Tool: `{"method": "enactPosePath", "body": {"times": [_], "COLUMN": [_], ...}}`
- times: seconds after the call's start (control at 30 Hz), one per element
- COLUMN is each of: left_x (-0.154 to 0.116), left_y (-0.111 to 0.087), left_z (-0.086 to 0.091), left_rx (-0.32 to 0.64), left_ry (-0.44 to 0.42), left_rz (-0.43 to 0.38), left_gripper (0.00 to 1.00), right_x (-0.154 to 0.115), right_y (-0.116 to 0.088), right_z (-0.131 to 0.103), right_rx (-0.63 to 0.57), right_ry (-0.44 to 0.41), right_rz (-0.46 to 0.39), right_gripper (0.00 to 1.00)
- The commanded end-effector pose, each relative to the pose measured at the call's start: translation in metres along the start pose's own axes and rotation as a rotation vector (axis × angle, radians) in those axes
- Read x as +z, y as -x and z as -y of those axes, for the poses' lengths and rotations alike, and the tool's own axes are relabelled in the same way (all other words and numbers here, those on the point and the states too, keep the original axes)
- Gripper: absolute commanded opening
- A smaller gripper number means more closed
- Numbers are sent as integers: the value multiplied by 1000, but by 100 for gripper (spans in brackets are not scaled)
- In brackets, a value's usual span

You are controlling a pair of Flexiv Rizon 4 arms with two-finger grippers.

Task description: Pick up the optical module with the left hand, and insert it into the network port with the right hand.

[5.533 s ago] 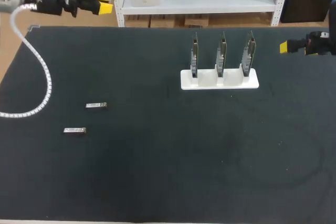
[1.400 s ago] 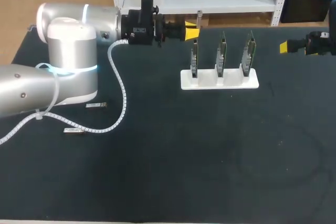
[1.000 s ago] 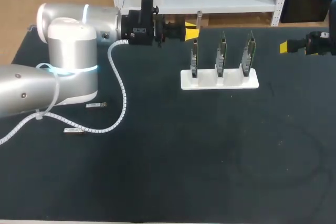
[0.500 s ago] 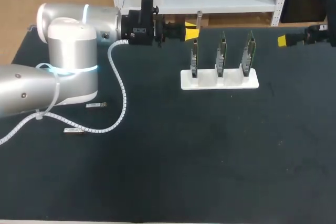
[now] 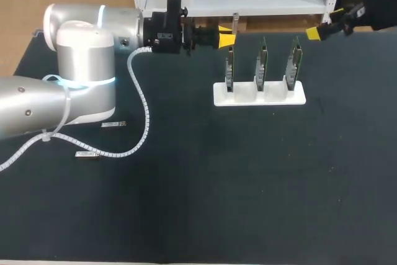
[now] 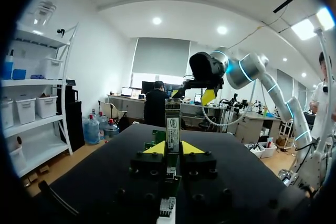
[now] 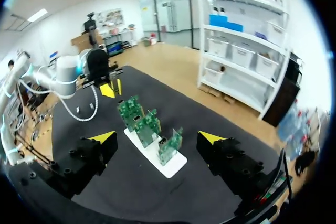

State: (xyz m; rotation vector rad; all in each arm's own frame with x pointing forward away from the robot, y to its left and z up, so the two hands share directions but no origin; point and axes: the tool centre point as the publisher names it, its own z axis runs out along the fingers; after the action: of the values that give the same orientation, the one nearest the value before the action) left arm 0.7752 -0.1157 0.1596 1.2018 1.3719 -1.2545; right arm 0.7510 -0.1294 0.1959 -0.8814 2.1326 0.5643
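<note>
Pickup is complete: the left gripper [image 5: 226,37] clamps the optical module [image 6: 172,124] upright, just beyond the rack's [image 5: 259,94] left-hand board. The right gripper [image 5: 313,33], fingers wide and empty, hangs beyond the rack's right end. Handover and insertion into the network port are outstanding.

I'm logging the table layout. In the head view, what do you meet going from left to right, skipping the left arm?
From the left: nearer loose optical module → farther loose optical module → left circuit board → middle circuit board → right circuit board → right end effector.
</note>
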Motion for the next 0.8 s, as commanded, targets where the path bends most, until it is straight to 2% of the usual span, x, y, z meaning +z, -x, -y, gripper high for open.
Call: {"method": "enactPosePath", "body": {"times": [0.03, 0.8], "left_x": [1, 1], "left_y": [0, 0], "left_z": [-2, -2], "left_rx": [-1, -1], "left_ry": [-3, -3], "left_rz": [-1, -1], "left_gripper": [0, 0], "right_x": [19, 60], "right_y": [10, 43], "right_z": [2, -27], "right_rx": [-37, -195], "right_ry": [388, 475], "right_rz": [6, 15], "right_gripper": [100, 100]}}
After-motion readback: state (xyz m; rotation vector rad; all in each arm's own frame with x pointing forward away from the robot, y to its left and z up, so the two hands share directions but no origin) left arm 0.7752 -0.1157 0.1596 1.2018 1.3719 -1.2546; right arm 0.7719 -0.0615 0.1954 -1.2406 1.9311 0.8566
